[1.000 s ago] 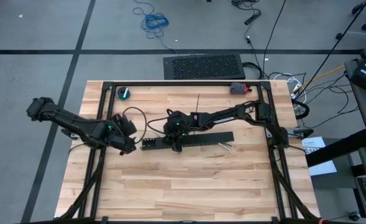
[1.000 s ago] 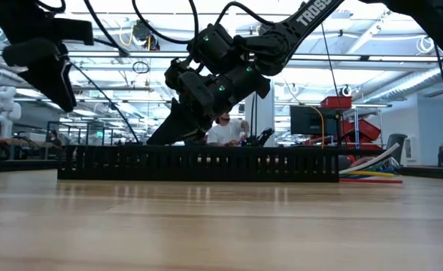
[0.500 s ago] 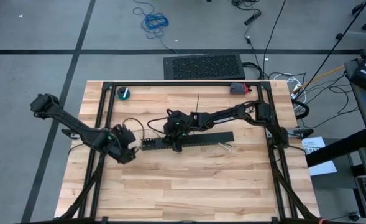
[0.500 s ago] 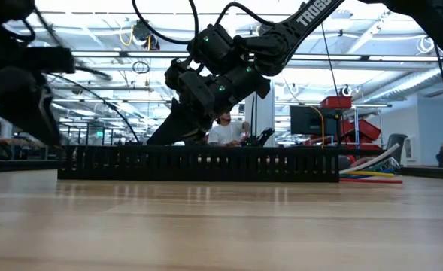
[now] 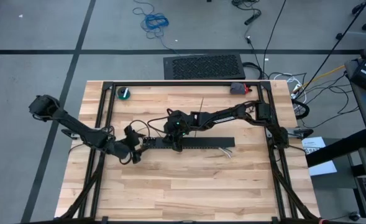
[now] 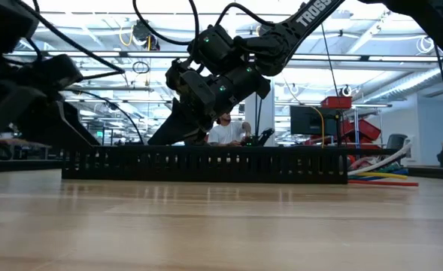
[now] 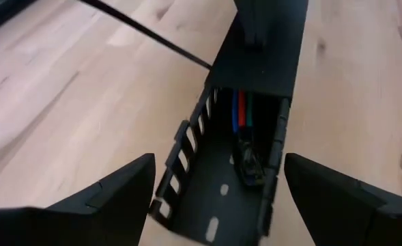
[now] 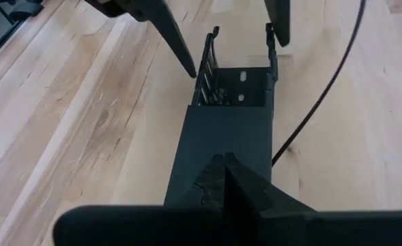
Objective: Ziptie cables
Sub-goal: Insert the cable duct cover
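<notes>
A black slotted duct [image 5: 189, 142] lies along the table's middle. The cables [image 7: 241, 113] run inside it under a cover, and their ends [image 6: 379, 177] stick out of its right end. My left gripper [image 7: 219, 160] is open at the duct's uncovered left end, with one finger on each side of it. My right gripper [image 8: 224, 164] is shut over the cover [image 8: 221, 130], left of the duct's middle. A thin dark strip [image 7: 146, 34], perhaps a ziptie, slants away from the cover's far edge. My right gripper's shut fingertips [image 8: 214, 171] come slanting down from the table's right onto the top of the duct's cover [image 8: 221, 137], pointing along the duct, which lies flat on the table. My left gripper's fingers [image 8: 177, 41] flank the duct's left end; I cannot tell whether they touch its walls.
Black frame rails [image 5: 102, 124] run along the table's left, right and far sides. A small round green thing [image 5: 124, 93] and a grey-red object [image 5: 237, 88] sit at the far edge. A person [image 6: 225, 134] sits in the room behind. Bare wood fills the near half.
My left gripper has come down and tipped forward, moving toward the duct's left end until its open fingers straddle it. The duct has turned slightly and slid a little toward the table's right. My right gripper has kept still.
</notes>
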Tool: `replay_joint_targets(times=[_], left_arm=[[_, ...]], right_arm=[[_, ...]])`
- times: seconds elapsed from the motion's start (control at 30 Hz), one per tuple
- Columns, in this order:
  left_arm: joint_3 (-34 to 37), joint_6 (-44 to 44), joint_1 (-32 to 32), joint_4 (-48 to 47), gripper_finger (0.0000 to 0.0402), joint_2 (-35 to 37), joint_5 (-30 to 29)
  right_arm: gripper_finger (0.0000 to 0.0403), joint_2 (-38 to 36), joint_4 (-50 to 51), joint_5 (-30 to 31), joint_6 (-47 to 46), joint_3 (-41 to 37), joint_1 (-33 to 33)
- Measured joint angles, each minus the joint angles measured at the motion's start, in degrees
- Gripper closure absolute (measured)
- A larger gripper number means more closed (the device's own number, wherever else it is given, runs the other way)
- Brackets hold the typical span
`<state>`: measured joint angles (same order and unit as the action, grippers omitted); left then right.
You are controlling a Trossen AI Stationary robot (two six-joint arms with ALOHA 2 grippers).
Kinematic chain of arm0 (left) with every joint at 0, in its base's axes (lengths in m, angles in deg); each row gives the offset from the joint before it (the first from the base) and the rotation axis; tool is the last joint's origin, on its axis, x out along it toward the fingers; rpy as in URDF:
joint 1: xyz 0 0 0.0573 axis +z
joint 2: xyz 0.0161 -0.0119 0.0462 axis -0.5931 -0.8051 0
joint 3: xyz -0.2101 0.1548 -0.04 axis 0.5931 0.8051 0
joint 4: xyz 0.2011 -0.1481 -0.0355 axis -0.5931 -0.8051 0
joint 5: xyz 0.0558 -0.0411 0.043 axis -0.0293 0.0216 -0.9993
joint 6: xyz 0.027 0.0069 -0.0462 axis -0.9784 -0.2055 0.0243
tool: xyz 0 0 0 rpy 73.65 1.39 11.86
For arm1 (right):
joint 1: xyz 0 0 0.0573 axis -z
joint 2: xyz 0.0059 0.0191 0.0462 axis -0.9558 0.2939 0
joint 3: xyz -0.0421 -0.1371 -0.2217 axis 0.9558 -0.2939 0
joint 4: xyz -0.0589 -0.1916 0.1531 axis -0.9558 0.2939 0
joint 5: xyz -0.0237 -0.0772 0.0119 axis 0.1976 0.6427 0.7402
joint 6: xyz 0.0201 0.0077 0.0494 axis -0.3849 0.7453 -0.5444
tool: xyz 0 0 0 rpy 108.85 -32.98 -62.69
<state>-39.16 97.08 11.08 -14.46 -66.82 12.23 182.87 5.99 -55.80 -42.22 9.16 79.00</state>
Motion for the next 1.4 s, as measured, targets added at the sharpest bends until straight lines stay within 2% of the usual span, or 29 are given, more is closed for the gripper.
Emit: replay_joint_targets(times=[0.1, 0.33, 0.67, 0.83, 1.03, 1.23, 1.4], left_arm=[[2.5, -3.7, 1.6, 7.1, 0.0081, -0.4, 0.9], [5.6, -8.8, 5.0, 16.4, 0.0081, -0.4, 5.6], [5.7, -7.8, 8.7, 18.5, 0.0088, -1.4, 11.8], [5.7, -9.5, 9.2, 22.6, 0.0106, -6.3, 14.1], [5.7, -11.9, 9.5, 29.3, 0.0109, -11.8, 14.5], [5.7, -11.9, 10.2, 34.2, 0.011, -17.1, 15.3], [5.7, -10.6, 10.2, 37.1, 0.013, -21.1, 15.5]], right_arm=[[0.0403, 0.0, 0.0, -0.5, 0.0, 0.0, 0.0], [0.0403, 0.0, 0.0, -1.5, 0.0, 0.0, 0.0], [0.0403, 0.0, 0.0, -1.6, -0.3, 0.0, 0.0], [0.0403, 0.0, 0.0, -1.7, -0.7, 0.0, -0.1], [0.0403, 0.0, 0.0, -1.9, -1.3, 0.0, -0.1], [0.0403, 0.0, 0.0, -1.9, -1.5, 0.0, -0.1], [0.0403, 0.0, -0.6, -1.8, -1.8, -0.1, -0.3]])
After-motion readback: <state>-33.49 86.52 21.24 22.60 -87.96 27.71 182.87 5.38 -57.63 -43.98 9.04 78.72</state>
